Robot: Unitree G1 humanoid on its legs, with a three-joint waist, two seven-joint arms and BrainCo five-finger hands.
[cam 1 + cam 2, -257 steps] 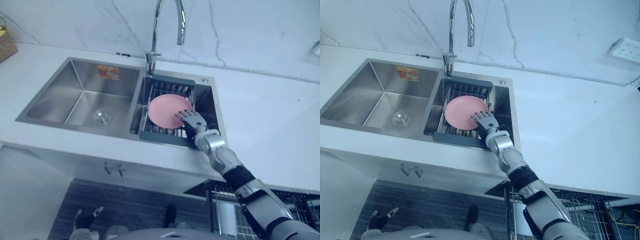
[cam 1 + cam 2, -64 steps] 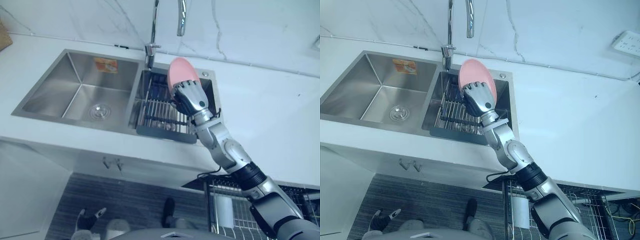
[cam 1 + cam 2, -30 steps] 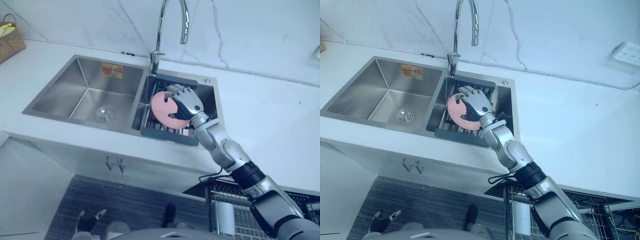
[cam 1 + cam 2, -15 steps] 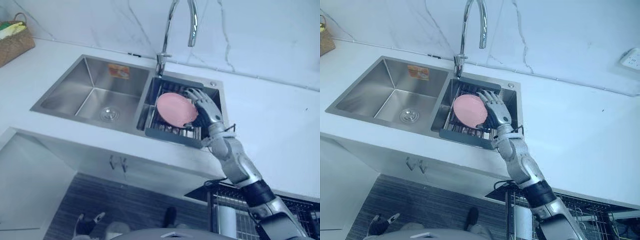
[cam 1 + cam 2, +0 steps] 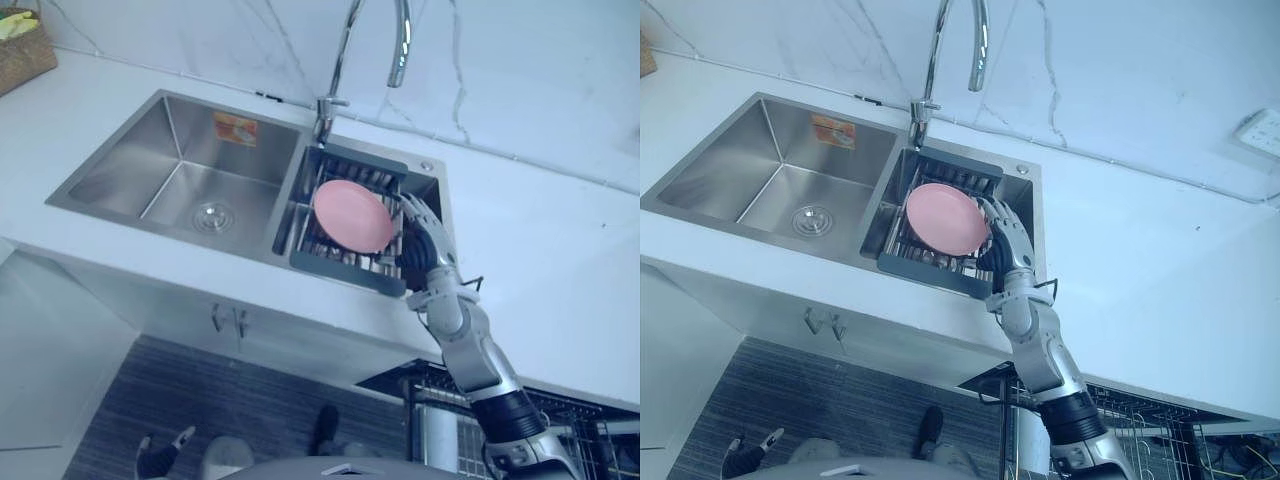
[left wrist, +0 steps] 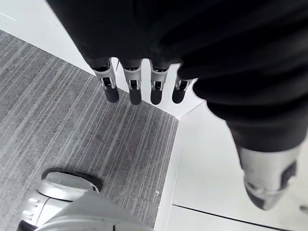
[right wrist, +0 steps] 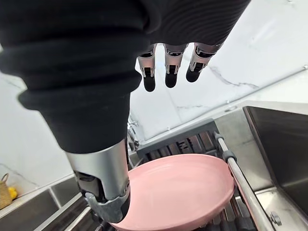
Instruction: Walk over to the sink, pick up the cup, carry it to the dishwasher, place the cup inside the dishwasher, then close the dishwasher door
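Note:
No cup shows; a pink plate [image 5: 352,215] leans in the dark wire rack [image 5: 338,268] set in the sink's right basin. My right hand [image 5: 421,243] sits just right of the plate, fingers straight and open. In the right wrist view the thumb [image 7: 104,193] lies at the edge of the plate [image 7: 179,188] while the fingers [image 7: 166,71] stretch clear above it. My left hand [image 6: 134,89] hangs open over the grey floor with nothing in it.
The steel left basin [image 5: 182,178] has a drain and an orange sticker. A tall curved faucet [image 5: 366,42] rises behind the rack. White counter runs on both sides. The dishwasher's pulled-out wire rack [image 5: 592,440] is at lower right. A wicker basket [image 5: 20,45] stands far left.
The right hand held the plate up above the sink, lowered it back onto the rack and let go; it now rests open at the plate's right. The camera has shifted.

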